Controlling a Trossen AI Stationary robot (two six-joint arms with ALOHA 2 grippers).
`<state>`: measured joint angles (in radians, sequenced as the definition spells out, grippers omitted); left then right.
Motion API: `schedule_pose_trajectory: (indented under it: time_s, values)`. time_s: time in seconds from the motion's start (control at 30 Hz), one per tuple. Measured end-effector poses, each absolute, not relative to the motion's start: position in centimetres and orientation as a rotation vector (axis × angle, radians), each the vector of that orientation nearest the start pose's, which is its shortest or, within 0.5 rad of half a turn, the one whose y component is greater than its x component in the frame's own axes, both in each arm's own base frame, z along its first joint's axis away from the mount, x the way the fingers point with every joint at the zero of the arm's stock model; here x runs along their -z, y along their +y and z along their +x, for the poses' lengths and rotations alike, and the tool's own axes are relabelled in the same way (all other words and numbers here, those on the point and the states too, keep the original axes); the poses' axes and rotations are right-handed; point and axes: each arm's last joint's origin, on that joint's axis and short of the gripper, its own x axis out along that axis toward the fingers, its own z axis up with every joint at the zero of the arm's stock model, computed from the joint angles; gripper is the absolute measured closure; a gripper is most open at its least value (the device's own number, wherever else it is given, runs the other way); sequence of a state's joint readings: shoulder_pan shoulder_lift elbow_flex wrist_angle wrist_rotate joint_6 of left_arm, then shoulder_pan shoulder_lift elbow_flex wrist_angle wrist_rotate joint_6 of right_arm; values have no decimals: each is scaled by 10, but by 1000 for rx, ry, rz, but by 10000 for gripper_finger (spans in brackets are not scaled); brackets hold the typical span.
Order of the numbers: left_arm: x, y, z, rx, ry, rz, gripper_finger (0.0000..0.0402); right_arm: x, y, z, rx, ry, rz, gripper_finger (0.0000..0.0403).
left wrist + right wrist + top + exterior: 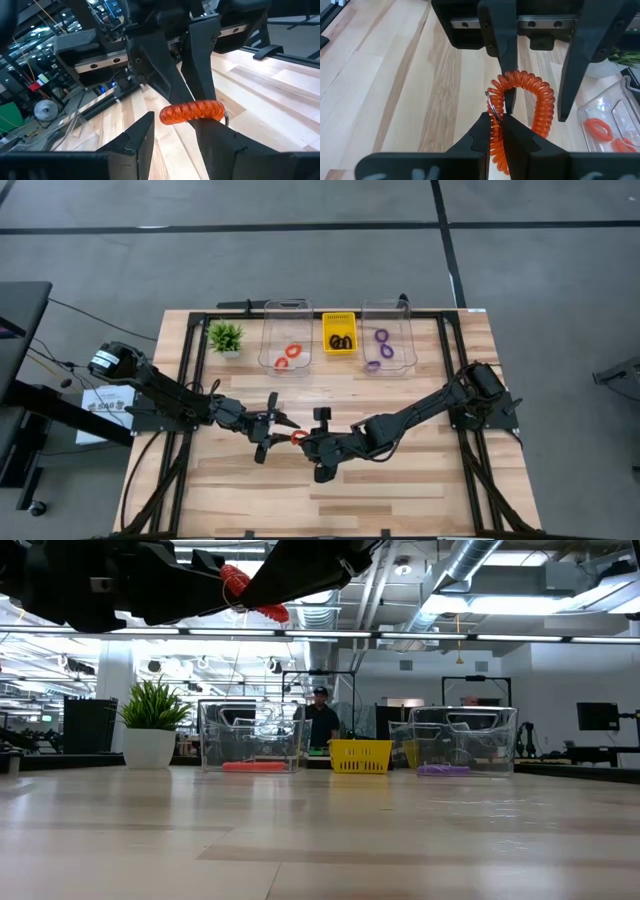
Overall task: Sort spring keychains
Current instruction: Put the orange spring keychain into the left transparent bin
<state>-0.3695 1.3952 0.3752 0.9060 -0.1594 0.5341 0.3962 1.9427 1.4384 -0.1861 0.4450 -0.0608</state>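
Red keychains (288,355) fill left bin (285,308), black basket (339,320), purple right bin (387,311)

Red spring keychain (520,115) ends just above bottom edge of right wrist view, lower coils behind right gripper (495,120) fingers. In low view, both arms cropped by top edge, can't tell which is which. Black keychains in yellow basket (339,334) too small to count. Person (321,720) behind bins partly hidden, blurred.
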Motion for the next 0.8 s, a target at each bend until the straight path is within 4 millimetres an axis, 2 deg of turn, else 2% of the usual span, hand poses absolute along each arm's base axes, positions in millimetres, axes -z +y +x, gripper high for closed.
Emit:
schedule_pose_trajectory:
  time_s: [0.2, 0.6, 0.8]
  values:
    - [-175, -86, 234, 236, 52, 561, 271, -224, 155, 403, 28, 632, -341, 380]
    - [-175, -86, 234, 239, 51, 560, 346, -224, 155, 403, 28, 632, -341, 380]
    - [-175, -87, 233, 273, 44, 541, 352, -224, 155, 403, 27, 632, -341, 374]
